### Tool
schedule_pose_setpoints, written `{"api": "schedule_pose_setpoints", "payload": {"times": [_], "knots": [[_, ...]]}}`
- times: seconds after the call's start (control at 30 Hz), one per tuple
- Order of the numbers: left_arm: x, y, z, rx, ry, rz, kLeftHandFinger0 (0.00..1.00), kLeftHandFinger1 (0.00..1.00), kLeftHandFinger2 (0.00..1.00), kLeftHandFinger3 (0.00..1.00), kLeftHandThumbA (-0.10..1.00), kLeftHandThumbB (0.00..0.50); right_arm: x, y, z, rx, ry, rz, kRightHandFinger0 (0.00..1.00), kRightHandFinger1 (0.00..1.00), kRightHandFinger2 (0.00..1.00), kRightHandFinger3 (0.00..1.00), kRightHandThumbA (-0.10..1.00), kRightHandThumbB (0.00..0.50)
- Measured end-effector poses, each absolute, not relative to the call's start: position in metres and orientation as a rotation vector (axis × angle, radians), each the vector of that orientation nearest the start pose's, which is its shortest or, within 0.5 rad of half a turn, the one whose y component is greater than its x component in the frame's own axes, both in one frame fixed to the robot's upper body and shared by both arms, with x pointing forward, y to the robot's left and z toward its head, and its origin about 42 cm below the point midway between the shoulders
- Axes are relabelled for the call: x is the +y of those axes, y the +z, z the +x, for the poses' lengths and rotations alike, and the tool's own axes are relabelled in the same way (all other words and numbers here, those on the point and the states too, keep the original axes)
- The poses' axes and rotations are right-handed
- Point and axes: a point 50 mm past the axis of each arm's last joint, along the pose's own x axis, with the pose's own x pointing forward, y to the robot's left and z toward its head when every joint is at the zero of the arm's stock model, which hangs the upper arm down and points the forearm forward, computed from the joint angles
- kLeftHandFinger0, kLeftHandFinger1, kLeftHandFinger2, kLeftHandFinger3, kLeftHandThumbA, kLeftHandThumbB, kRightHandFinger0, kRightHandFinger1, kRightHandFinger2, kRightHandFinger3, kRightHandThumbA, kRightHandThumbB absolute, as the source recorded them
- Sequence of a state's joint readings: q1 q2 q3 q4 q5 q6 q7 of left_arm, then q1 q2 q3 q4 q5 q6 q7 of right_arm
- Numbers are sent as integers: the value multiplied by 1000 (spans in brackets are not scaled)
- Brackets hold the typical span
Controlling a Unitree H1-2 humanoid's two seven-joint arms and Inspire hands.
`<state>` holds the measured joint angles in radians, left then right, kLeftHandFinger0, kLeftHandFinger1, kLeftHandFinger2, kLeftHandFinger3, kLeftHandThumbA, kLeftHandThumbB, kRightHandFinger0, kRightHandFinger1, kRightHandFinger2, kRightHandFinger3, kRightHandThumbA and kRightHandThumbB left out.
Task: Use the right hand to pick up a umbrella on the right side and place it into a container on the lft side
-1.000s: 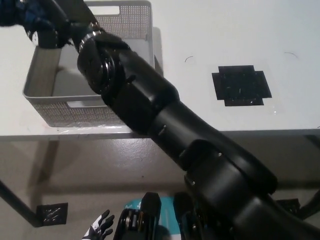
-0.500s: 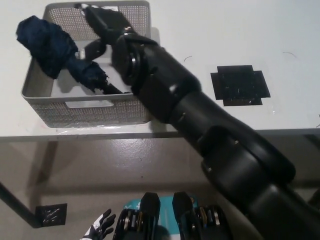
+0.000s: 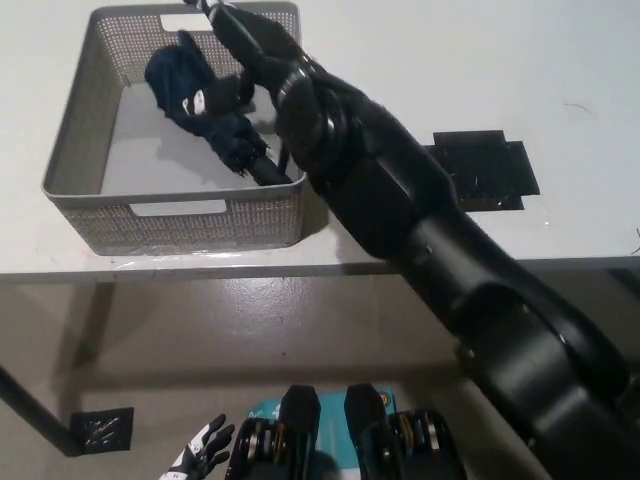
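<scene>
Lying inside the grey mesh basket (image 3: 75,150) now, the folded dark-blue umbrella (image 3: 205,110) sits toward the basket's right half, up at about ten o'clock in the head view. Its long axis runs diagonally: bunched canopy up toward eleven o'clock, black handle end pointing down toward five o'clock, close against the basket's right wall near the front corner.

The black right hand (image 3: 245,45) reaches in from the right, over the basket's far right corner. The umbrella lies just below and to the left of it, toward seven o'clock from the fingers. Those fingers have let go of the fabric, though the hand is dark against dark cloth and seen partly from behind. It looks touching or very nearly so.

Down at seven o'clock, well apart from the action, the white left hand (image 3: 200,455) rests low with its fingers spread, holding nothing.

So the placing looks essentially made. By my reading the next move turns on the hand coming away up and to the right, clear of the rim, without dragging the canopy along. The snag risk is the loose fabric nearest the fingers.
</scene>
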<state>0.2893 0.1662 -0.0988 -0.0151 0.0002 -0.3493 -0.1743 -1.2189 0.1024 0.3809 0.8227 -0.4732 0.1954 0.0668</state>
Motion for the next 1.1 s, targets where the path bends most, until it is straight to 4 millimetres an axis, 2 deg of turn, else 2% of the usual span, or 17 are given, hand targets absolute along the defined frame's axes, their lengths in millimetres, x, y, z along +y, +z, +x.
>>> {"api": "schedule_pose_setpoints", "payload": {"times": [0.07, 0.2, 0.3, 0.33, 0.4, 0.43, 0.47, 0.57, 0.63, 0.67, 0.73, 0.77, 0.87, 0.97, 1.1], "knots": [[243, 57, 176, -57, -245, 146, 1000, 1000, 1000, 1000, 1000, 0, 23, 346, 515, -318, 444, -837, 1000, 1000, 1000, 1000, 1000, 346], [244, 56, 176, -50, -243, 146, 1000, 1000, 1000, 1000, 1000, 5, 4, 318, 502, -300, 437, -774, 1000, 1000, 1000, 1000, 1000, 302], [244, 54, 176, -41, -242, 146, 1000, 1000, 1000, 1000, 1000, 0, -24, 279, 485, -257, 420, -714, 1000, 1000, 1000, 1000, 1000, 290], [244, 54, 176, -40, -241, 146, 1000, 1000, 1000, 1000, 1000, 0, -32, 270, 480, -247, 412, -696, 1000, 1000, 1000, 1000, 1000, 267], [244, 53, 176, -36, -241, 146, 1000, 1000, 1000, 1000, 1000, 0, -48, 251, 468, -224, 397, -666, 1000, 1000, 1000, 1000, 1000, 252], [244, 52, 176, -35, -241, 146, 1000, 1000, 1000, 1000, 1000, 0, -60, 233, 458, -197, 386, -645, 1000, 1000, 1000, 1000, 1000, 283], [245, 52, 176, -33, -240, 146, 1000, 1000, 1000, 1000, 1000, 1, -68, 225, 451, -186, 375, -632, 1000, 1000, 1000, 1000, 1000, 292], [245, 51, 175, -29, -240, 146, 1000, 1000, 1000, 1000, 1000, 0, -100, 186, 419, -117, 339, -588, 1000, 1000, 1000, 1000, 1000, 316], [245, 51, 175, -27, -239, 146, 1000, 1000, 1000, 1000, 1000, 0, -115, 168, 399, -84, 317, -561, 1000, 1000, 1000, 1000, 1000, 295], [245, 51, 175, -26, -239, 146, 1000, 1000, 1000, 1000, 1000, 0, -129, 151, 381, -50, 300, -543, 1000, 1000, 1000, 1000, 1000, 270], [245, 50, 175, -24, -239, 146, 1000, 1000, 1000, 1000, 1000, 0, -141, 145, 359, -57, 280, -514, 1000, 1000, 1000, 1000, 1000, 254], [245, 50, 175, -23, -238, 146, 1000, 1000, 1000, 1000, 1000, 0, -153, 137, 339, -44, 258, -491, 1000, 1000, 1000, 1000, 1000, 258], [246, 49, 175, -21, -238, 146, 1000, 1000, 1000, 1000, 1000, 0, -173, 124, 300, -20, 221, -448, 1000, 1000, 1000, 1000, 1000, 319], [246, 49, 175, -20, -237, 146, 1000, 1000, 1000, 1000, 1000, 0, -190, 118, 258, -12, 180, -405, 1000, 1000, 1000, 1000, 1000, 316], [246, 49, 174, -18, -236, 146, 1000, 1000, 1000, 1000, 1000, 0, -200, 117, 211, -24, 147, -339, 1000, 1000, 1000, 1000, 1000, 265]]}}
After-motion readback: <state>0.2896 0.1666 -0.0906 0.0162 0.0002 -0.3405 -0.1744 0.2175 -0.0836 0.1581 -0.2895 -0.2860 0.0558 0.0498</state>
